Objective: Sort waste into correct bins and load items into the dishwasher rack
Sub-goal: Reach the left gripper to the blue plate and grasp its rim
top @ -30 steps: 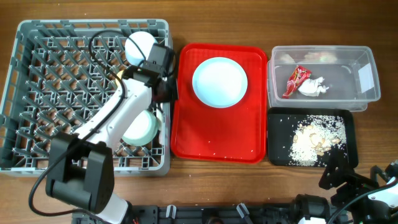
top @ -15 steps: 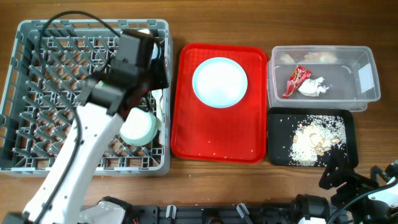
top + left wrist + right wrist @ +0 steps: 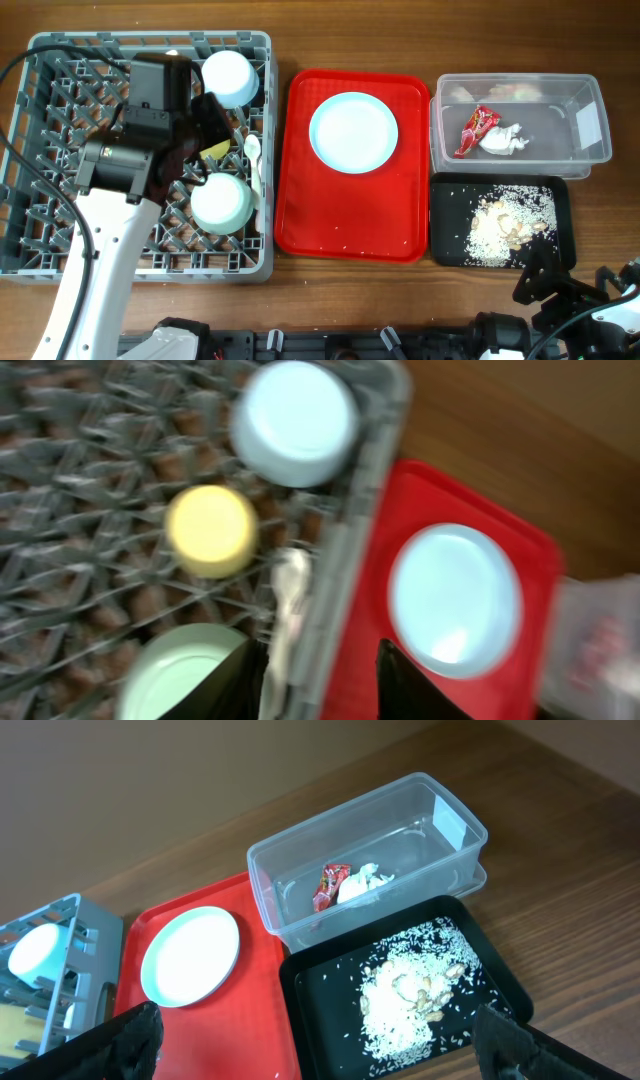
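1. Overhead: left gripper [image 3: 213,118] hangs over the right part of the dishwasher rack [image 3: 30,150], between an upturned white bowl [image 3: 229,77] and a pale green bowl [image 3: 221,203], both in the rack. Finger spread can't be read from here.
2. Left wrist: fingers [image 3: 225,685] parted, nothing pinched. Yellow cup [image 3: 211,530] sits among the pegs, ahead of the left finger. White spoon [image 3: 290,585] lies in line with the gap, along the rack wall. Plate [image 3: 455,600] rests on the red tray [image 3: 365,540], ahead of the right finger.
3. Right wrist: right gripper [image 3: 315,1020] spread wide, fingers [image 3: 120,1040] empty. Ahead between them, rice scraps [image 3: 410,995] in the black tray [image 3: 300,980]. Beyond it, the clear tub [image 3: 290,920] holds the red wrapper [image 3: 330,885] and tissue [image 3: 365,880], touching each other.
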You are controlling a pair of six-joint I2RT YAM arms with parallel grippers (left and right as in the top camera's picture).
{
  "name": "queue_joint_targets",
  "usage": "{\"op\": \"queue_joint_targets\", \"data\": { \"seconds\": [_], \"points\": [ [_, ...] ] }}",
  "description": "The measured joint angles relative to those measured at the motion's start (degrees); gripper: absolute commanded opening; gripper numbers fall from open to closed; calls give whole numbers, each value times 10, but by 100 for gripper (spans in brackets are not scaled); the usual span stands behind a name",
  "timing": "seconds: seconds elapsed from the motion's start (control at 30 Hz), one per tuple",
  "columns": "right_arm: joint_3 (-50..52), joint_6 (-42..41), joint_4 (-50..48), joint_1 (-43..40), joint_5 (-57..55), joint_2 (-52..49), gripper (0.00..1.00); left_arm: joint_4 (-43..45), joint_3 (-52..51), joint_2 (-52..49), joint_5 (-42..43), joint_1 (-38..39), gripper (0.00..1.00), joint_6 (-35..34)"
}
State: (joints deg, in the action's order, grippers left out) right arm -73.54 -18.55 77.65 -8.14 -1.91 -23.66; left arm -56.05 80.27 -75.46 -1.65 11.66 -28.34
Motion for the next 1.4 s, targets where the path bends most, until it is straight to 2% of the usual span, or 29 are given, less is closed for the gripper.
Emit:
{"op": "queue_joint_targets", "data": {
  "seconds": [0.1, 0.23, 0.47, 0.73, 0.87, 1.03, 1.07, 1.1, 1.13, 1.3, 1.4],
  "points": [
    [0, 0, 0, 0, 0, 0, 100, 52, 0, -19, 64, 47, 31, 13],
    [0, 0, 0, 0, 0, 0, 100, 155, 1, -99, 88, 149, 33, 17],
    [0, 0, 1, 0, 0, 0, 100, 244, 74, -323, 88, 259, 36, 26],
    [0, 0, 2, 0, 0, 0, 100, 342, 81, -465, 55, 318, 36, 43],
    [0, 0, 2, 0, 0, 0, 99, 356, 81, -479, 42, 326, 35, 45],
    [0, 0, 1, 0, 0, 0, 100, 360, 82, -510, 26, 332, 28, 48],
    [0, 0, 2, 0, 0, 0, 100, 364, 85, -513, 24, 332, 24, 50],
    [0, 0, 2, 0, 0, 0, 100, 364, 87, -515, 23, 332, 10, 50],
    [0, 0, 2, 0, 0, 0, 100, 364, 90, -518, 21, 332, 4, 52],
    [0, 0, 2, 0, 0, 0, 100, 362, 100, -519, 9, 333, 4, 58],
    [0, 0, 2, 0, 0, 0, 100, 326, 95, -481, 4, 327, 4, 58]
  ]
}}
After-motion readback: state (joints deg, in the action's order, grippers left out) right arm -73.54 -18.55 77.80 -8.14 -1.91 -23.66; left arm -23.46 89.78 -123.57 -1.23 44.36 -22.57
